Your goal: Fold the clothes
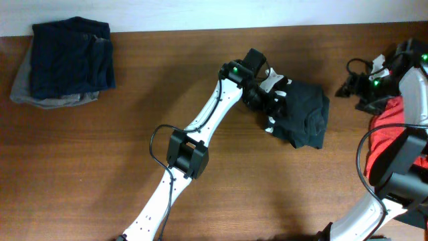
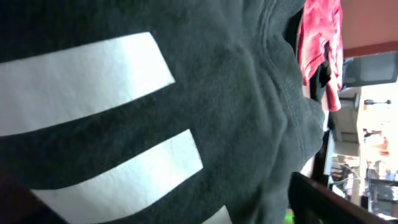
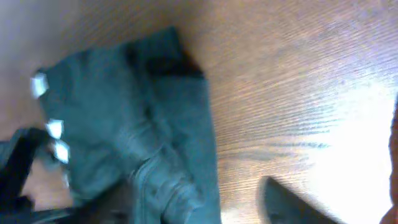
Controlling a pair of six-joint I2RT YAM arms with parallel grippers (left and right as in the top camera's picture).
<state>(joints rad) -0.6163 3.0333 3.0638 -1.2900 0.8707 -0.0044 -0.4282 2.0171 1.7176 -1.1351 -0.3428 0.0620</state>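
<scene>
Dark garment [image 1: 304, 117] lies bunched right of table [image 1: 100, 167] centre, left gripper [image 1: 273, 100] apparently on its striped edge, right gripper [image 1: 354, 79] apart by the red pile [image 1: 391, 127]. Fingers are open on both. One layer should be pinched, then pulled flat.

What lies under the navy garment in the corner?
A grey garment peeks out at the left and lower edges of the navy garment. Its middle is covered, so anything else stacked there cannot be seen.
</scene>
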